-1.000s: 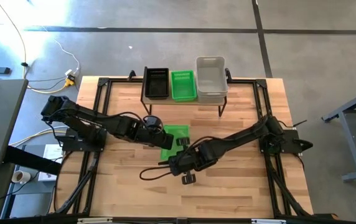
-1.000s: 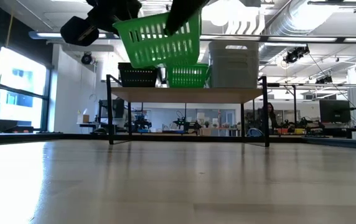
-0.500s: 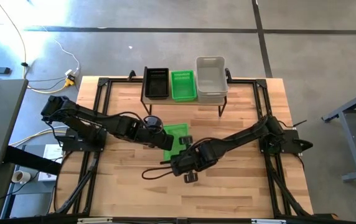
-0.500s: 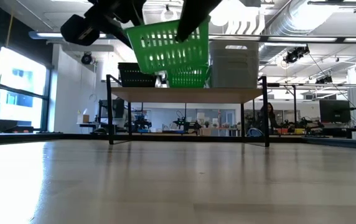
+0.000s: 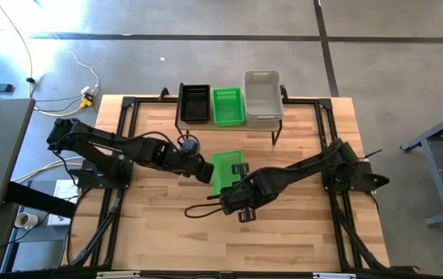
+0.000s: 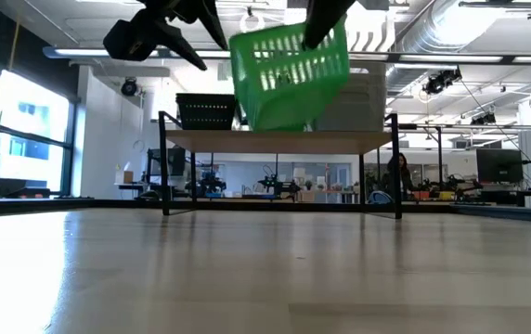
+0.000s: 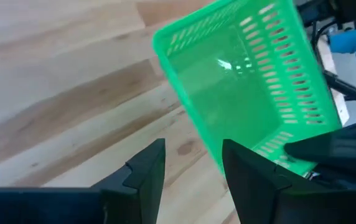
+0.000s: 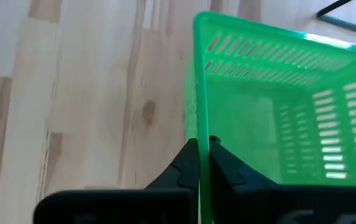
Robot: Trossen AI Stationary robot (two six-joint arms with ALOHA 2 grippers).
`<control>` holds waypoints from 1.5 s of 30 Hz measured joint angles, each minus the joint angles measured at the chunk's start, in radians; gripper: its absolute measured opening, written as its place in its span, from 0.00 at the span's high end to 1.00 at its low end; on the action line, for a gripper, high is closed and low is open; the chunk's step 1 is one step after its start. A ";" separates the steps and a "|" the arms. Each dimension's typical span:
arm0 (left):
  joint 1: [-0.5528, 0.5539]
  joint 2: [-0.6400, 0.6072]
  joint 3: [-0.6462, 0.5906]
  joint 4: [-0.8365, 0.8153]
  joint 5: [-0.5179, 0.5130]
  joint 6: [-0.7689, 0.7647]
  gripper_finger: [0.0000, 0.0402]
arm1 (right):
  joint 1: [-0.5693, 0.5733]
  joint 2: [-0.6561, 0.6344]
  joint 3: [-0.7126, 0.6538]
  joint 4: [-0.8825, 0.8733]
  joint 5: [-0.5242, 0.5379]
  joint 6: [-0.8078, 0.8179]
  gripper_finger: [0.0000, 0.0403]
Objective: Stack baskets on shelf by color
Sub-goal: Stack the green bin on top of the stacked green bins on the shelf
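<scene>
A bright green basket (image 5: 226,170) hangs tilted above the middle of the table, well clear of it in the low view (image 6: 289,76). My right gripper (image 5: 242,184) is shut on it at its near right side. My left gripper (image 5: 204,171) stands open just left of the basket, which lies beyond its fingers in the left wrist view (image 7: 246,93) and is not touched by them. On the shelf (image 6: 358,140) at the far edge stand a black basket (image 5: 194,103), a green basket (image 5: 228,106) and a whitish-clear basket (image 5: 262,98). My right gripper pinches the rim of one upright wall of the green basket (image 8: 200,127), with one finger (image 8: 184,165) outside the wall and the other inside. The fingers lie along that wall. The basket is lifted clear of the table and tilted.
Black frame rails (image 5: 125,139) run along the table's left and right sides. A black cable loop (image 5: 202,209) hangs in the air from the right arm's gripper. Bare tabletop (image 5: 283,232) stretches toward the near edge.
My left gripper has opened, let go of the green basket and stayed about where it was. My right gripper has shut on the basket's wall and carried it toward the right and far edges. The basket has stayed in the air and still tilts the same way.
</scene>
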 joint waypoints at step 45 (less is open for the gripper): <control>0.273 -0.290 -0.002 0.001 0.148 0.734 0.64 | -0.529 -0.322 -0.152 0.392 -0.174 -0.548 1.00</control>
